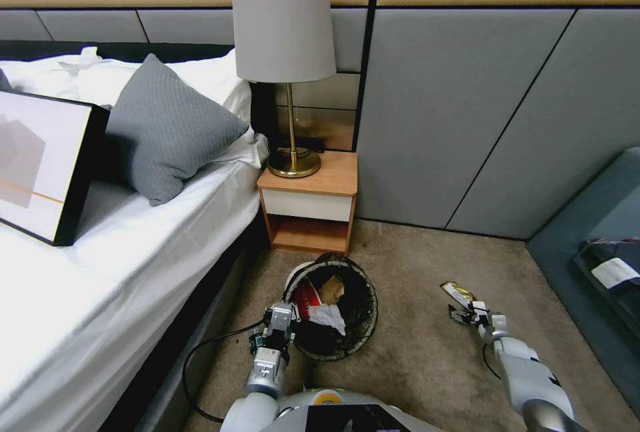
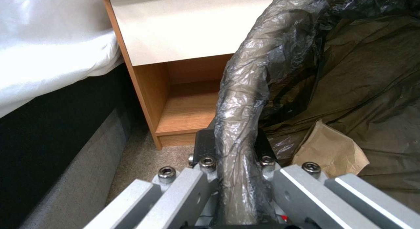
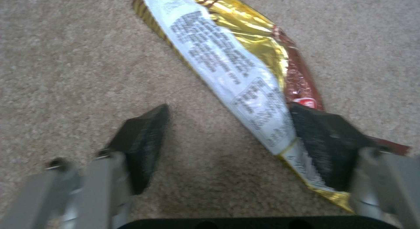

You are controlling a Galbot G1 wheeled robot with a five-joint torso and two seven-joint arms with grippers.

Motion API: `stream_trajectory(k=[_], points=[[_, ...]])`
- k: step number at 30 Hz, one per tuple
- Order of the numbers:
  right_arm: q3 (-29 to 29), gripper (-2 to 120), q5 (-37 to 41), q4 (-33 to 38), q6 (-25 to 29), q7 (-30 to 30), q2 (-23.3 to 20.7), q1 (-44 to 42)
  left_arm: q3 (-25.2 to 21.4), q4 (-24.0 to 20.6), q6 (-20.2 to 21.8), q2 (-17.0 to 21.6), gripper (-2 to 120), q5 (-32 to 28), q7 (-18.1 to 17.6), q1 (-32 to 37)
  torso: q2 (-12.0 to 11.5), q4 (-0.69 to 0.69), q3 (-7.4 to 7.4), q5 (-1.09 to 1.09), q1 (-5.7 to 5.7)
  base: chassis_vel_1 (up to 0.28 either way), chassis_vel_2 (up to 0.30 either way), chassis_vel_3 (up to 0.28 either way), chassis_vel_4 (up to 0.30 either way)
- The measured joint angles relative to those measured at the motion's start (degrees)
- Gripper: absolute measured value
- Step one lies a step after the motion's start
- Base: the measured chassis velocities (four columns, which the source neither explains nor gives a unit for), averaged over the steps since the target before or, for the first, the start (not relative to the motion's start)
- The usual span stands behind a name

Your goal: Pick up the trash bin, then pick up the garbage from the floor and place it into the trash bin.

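Observation:
The trash bin [image 1: 357,325], white with a dark liner bag, hangs tilted just above the carpet by the nightstand. My left gripper [image 1: 285,323] is shut on its bag-wrapped rim [image 2: 245,91]. Inside lie a red wrapper [image 1: 307,299], a white tissue wad [image 1: 328,316] and a tan paper piece [image 2: 332,150]. On the carpet to the right lies a piece of garbage, a yellow snack wrapper [image 1: 457,293] with a white printed back [image 3: 219,58]. My right gripper [image 1: 467,313] is down at its near end, open [image 3: 229,115], with one finger [image 3: 324,137] on top of the wrapper's end and the other on bare carpet.
A wooden nightstand [image 1: 310,202] with a lamp [image 1: 283,52] stands just behind the bin. The bed [image 1: 100,272], carrying a grey pillow and a framed picture, runs along the left. A blue sofa [image 1: 593,245] edges the right. Open carpet lies between bin and wrapper.

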Motion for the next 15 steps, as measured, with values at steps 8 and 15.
stream_trajectory(k=[8,15], points=[[-0.41,39,0.65,0.42,0.51,0.90,-1.18,0.53,0.12,0.13,-0.03,0.02,0,0.01,0.02,0.01,0.00,-0.01,0.00,0.00,0.00,0.000,0.000,0.000,0.000],[-1.08,12,1.56,-1.25,0.90,1.49,-2.30,1.80,0.48,0.54,-0.25,0.03,0,0.06,0.09,0.23,0.00,-0.01,0.00,0.00,0.00,0.000,0.000,0.000,0.000]])
